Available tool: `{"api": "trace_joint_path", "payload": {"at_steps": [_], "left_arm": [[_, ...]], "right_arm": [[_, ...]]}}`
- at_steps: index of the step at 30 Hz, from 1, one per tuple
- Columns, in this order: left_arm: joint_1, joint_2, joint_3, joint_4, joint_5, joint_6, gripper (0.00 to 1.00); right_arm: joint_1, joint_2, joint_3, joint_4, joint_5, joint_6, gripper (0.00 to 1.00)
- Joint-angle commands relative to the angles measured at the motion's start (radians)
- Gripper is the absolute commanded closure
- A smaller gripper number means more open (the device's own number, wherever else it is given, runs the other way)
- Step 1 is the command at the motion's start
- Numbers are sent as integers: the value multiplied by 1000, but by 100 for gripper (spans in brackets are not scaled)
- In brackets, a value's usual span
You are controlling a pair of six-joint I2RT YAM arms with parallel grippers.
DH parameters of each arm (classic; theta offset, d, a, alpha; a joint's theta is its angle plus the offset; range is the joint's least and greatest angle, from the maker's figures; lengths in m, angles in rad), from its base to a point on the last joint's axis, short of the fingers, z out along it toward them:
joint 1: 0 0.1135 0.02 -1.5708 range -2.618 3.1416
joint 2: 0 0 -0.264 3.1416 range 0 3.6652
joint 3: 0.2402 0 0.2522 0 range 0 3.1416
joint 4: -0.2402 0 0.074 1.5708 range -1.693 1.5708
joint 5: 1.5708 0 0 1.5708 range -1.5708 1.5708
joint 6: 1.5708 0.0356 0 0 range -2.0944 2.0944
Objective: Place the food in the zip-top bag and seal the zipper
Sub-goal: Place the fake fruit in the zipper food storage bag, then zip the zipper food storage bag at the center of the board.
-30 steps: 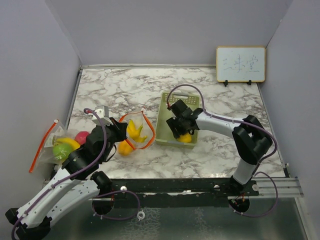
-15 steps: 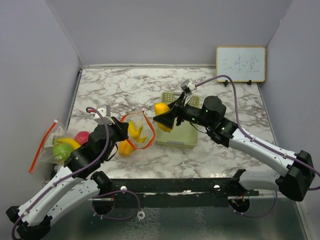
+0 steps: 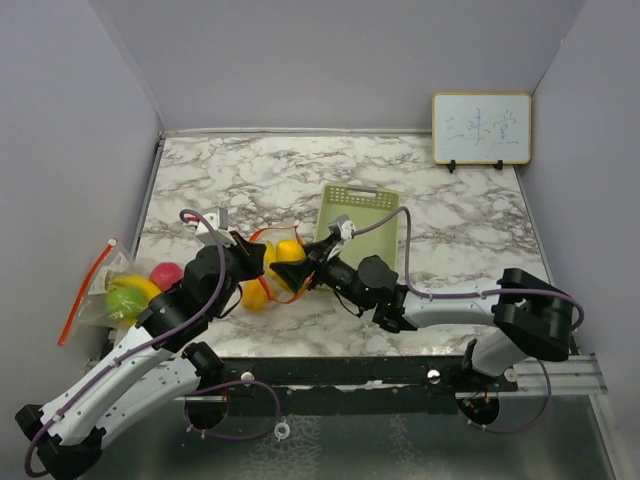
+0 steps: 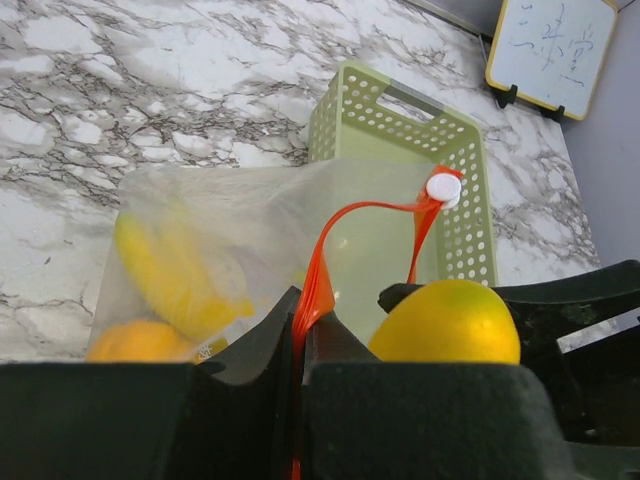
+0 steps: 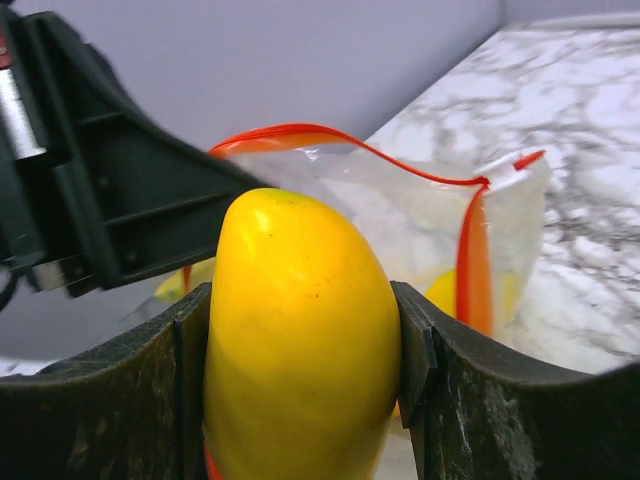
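Overhead, the right pincer grips a yellow fruit at the mouth of the bag, near-left of the basket on the bench; the bag's opening lies just left of it. From the left wrist, the left pincer is clamped tight on the orange zipper strip. From the right wrist, half-spread fingers pinch the fruit, long axis upright, bag mouth straight beyond. The writing on the whiteboard is unreadable.

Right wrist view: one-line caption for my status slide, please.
Right gripper holds a yellow fruit just in front of the open zip-top bag.
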Motion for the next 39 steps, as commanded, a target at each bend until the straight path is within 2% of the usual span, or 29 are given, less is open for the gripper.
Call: {"api": "trace_joint_path", "payload": {"at_steps": [1,4,7,8,14,16,18,20,22,26,32,35,39], "left_arm": [[4,-5,-12,51,28,-17,100],[3,-10,-11,41,28,-18,100],[3,-19,-15,36,20,-20,100],[3,-19,-18,39,18,-21,100],[4,-2,-8,40,20,-13,100],[4,-7,-12,41,14,-13,100],[3,-13,-16,46,10,-12,100],[3,-12,-17,49,10,-13,100],[3,-10,-16,52,14,-11,100],[3,-9,-8,53,24,-11,100],[5,-20,-25,70,29,-16,100],[3,-23,-36,81,35,-18,100],[3,-29,-39,80,36,-15,100]], "right_arm": [[67,106,20,276,357,-177,73],[68,142,47,288,435,-222,71],[69,167,101,228,455,-244,70],[68,180,122,202,463,-242,67],[68,144,166,-9,435,-202,29],[68,108,183,-93,443,-206,26],[68,68,188,-144,444,-214,18],[68,36,196,-192,437,-227,18],[67,7,206,-241,445,-227,1],[64,-39,251,-375,564,-160,0],[0,85,592,-880,598,61,3],[-11,151,703,-988,600,120,6],[-35,170,729,-1076,588,202,9]]}}
